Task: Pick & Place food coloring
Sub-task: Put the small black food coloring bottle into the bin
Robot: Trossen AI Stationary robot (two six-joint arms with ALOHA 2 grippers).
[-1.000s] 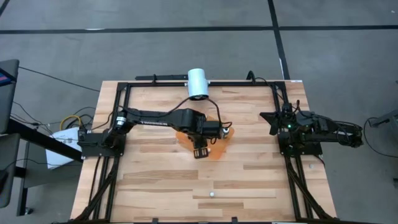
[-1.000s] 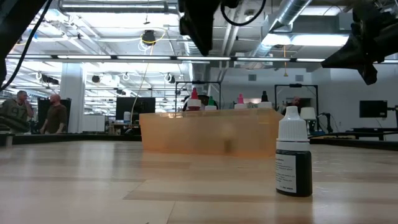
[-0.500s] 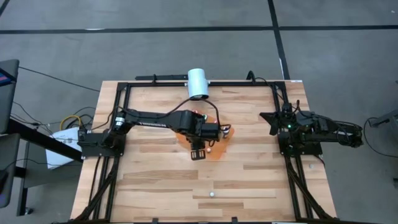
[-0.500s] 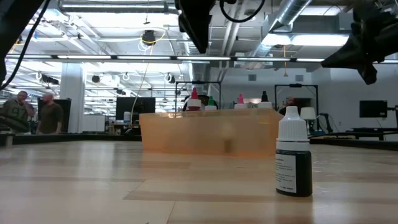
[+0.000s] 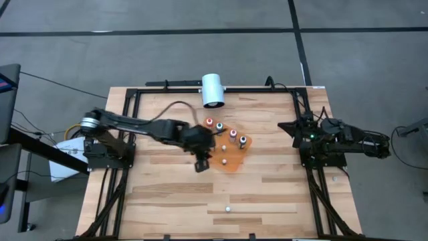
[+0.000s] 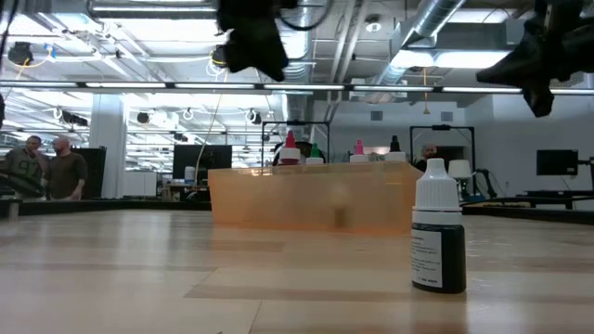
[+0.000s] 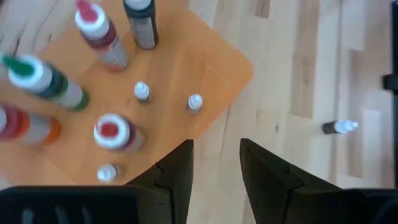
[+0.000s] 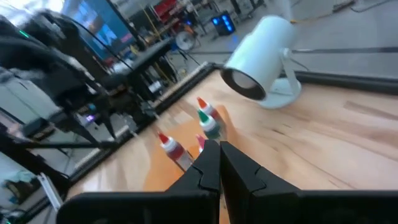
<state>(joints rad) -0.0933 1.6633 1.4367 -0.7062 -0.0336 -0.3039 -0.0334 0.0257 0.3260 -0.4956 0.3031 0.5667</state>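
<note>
Several tiny food coloring bottles stand upright on an orange sheet (image 5: 227, 155) at the table's middle: red top (image 5: 209, 122), green (image 5: 219, 126), pink (image 5: 233, 133), dark (image 5: 243, 140). The left wrist view shows them from above (image 7: 115, 134), with smaller white-tipped ones (image 7: 195, 102) beside them. One more bottle, white cap and dark contents (image 6: 438, 239), stands alone near the table's near edge (image 5: 228, 209). My left gripper (image 7: 216, 168) hangs open and empty above the sheet's left edge (image 5: 200, 161). My right gripper (image 8: 217, 163) waits shut at the table's right side (image 5: 297, 127).
A large white cylinder (image 5: 213, 89) stands on its own base at the far edge, just inside the black frame rail (image 5: 267, 89). Bare wood spreads around the lone bottle on the near half. People stand in the room beyond the table (image 6: 58, 167).
My left arm has drawn back toward the table's left, and its gripper has slid off from above the orange sheet to its left edge, staying high. The bottles it was covering now show in the high view. No bottle has moved.
</note>
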